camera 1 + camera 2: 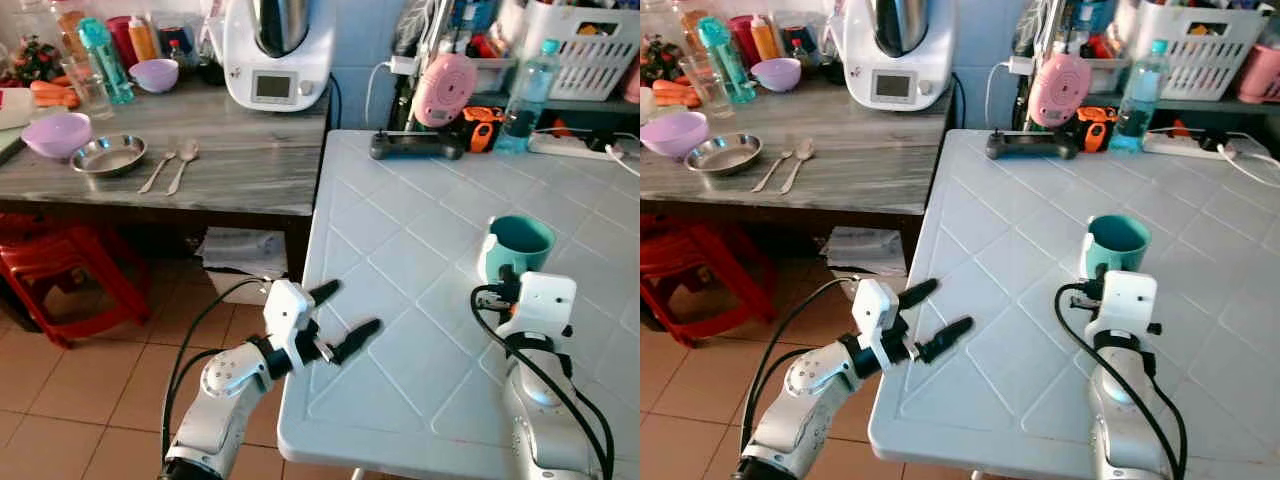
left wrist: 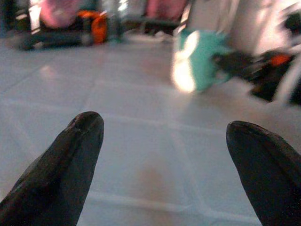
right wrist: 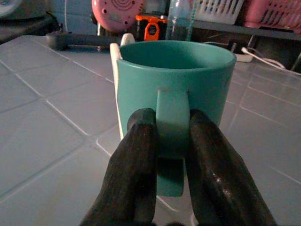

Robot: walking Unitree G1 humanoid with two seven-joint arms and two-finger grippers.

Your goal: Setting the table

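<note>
The teal mug (image 1: 518,246) stands upright on the white tiled table (image 1: 400,230), its handle pinched between the fingers of the right gripper (image 3: 171,141). Toward the table's near left edge, well apart from the mug, the left gripper (image 1: 340,318) hovers with fingers spread wide, holding nothing.

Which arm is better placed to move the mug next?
Right. The right gripper is shut on the mug's handle on the white table. The left gripper is open at the table's near edge.
</note>
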